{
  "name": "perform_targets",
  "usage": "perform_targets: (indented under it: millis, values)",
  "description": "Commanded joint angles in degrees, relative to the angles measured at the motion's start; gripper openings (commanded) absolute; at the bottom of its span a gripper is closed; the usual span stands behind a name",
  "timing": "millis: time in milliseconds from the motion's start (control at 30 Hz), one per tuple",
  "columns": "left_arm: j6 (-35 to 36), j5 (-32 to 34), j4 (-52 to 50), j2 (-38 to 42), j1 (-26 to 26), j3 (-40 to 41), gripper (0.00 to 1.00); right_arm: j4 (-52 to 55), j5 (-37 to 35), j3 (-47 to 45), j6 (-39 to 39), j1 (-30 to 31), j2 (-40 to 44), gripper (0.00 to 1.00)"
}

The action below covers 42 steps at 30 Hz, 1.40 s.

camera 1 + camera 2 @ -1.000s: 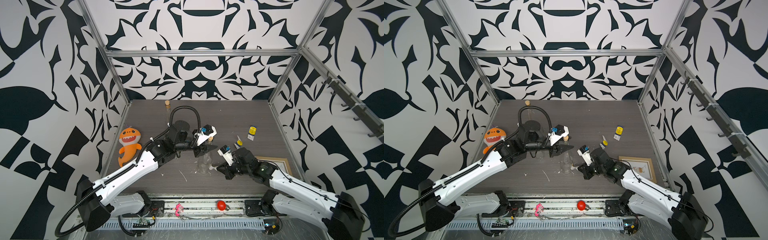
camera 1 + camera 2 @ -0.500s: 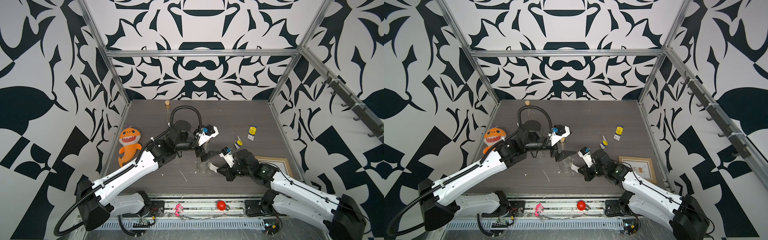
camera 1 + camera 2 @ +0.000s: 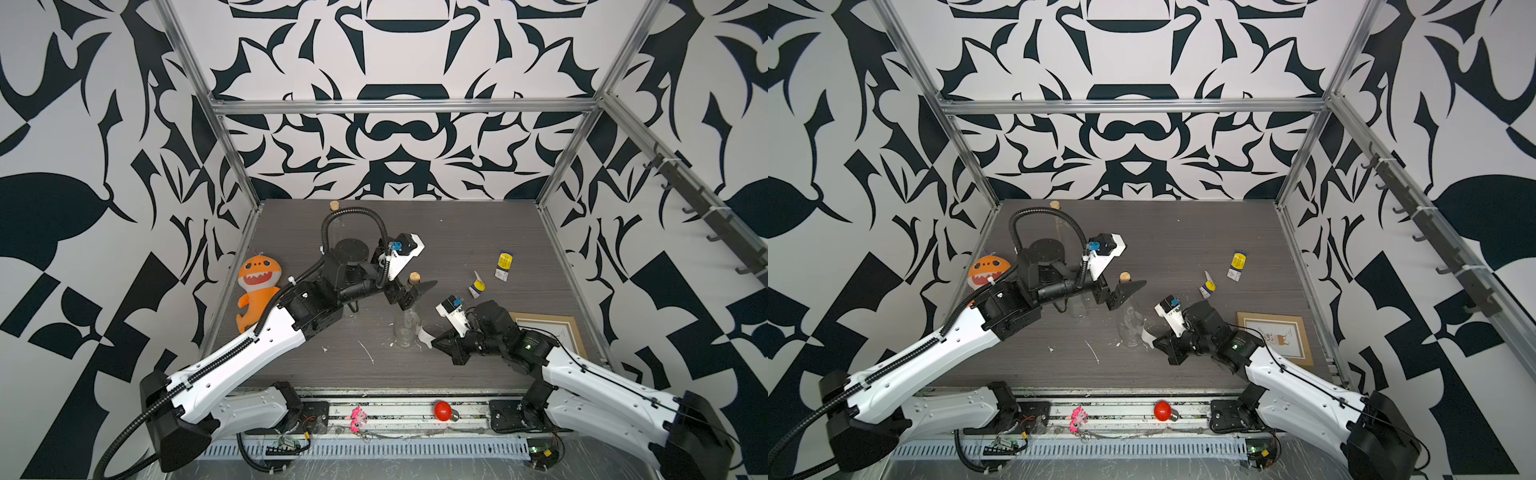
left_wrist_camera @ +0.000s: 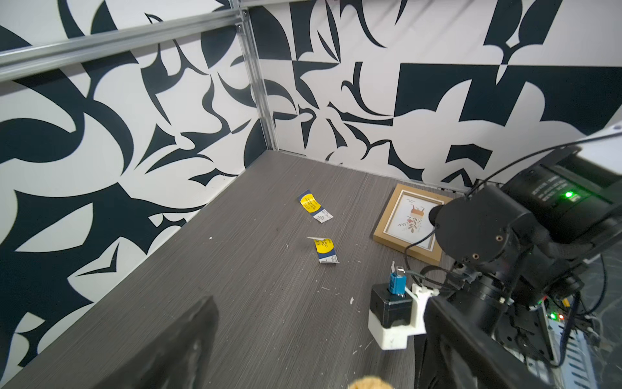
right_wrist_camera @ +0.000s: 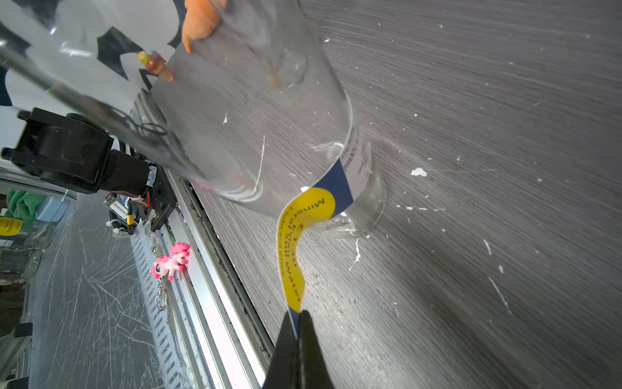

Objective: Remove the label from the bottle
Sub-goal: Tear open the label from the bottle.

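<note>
A clear glass bottle with a cork stands upright mid-table. My left gripper is open, its black fingers apart on either side of the cork and not touching it. A yellow and blue label is half peeled: one end still sticks low on the bottle, while the free end is pinched in my shut right gripper. In both top views the label's white back bridges the bottle and the right gripper.
Two peeled labels lie at the right back. A picture frame lies by the right wall and an orange plush by the left wall. Another corked bottle stands at the back. A red bulb and a pink toy rest on the front rail.
My left gripper has opened and let go of the bottle's neck; the bottle now stands free. The right gripper has drawn the label's end a little away from the bottle.
</note>
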<state>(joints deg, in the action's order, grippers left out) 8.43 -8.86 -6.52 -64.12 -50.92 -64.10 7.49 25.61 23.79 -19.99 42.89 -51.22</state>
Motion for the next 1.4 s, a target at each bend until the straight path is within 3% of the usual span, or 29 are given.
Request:
perform_targets:
  millis: [0,367,633,900,1367]
  values:
    - [-2.28,1.69,-0.29,2.10,-0.15,0.38,0.99,-3.30,0.94,-0.18,-0.73,0.51,0.61,0.00]
    - [-7.30,5.19,-3.13,7.43,-0.10,5.24,0.99,-4.32,0.42,-0.08,-0.84,2.16,0.77,0.00]
    - [-10.01,-0.07,-5.80,9.72,-0.54,8.77,0.99,-6.18,-0.38,-0.49,-1.14,5.29,1.29,0.00]
    - [-12.45,9.28,-3.26,10.90,-6.28,13.35,0.99,-10.87,-3.51,-1.25,-2.16,10.83,-0.41,0.00]
    - [-15.16,12.26,3.55,13.80,-6.39,19.20,0.99,-23.11,-13.74,-4.91,-6.79,22.20,-3.30,0.00]
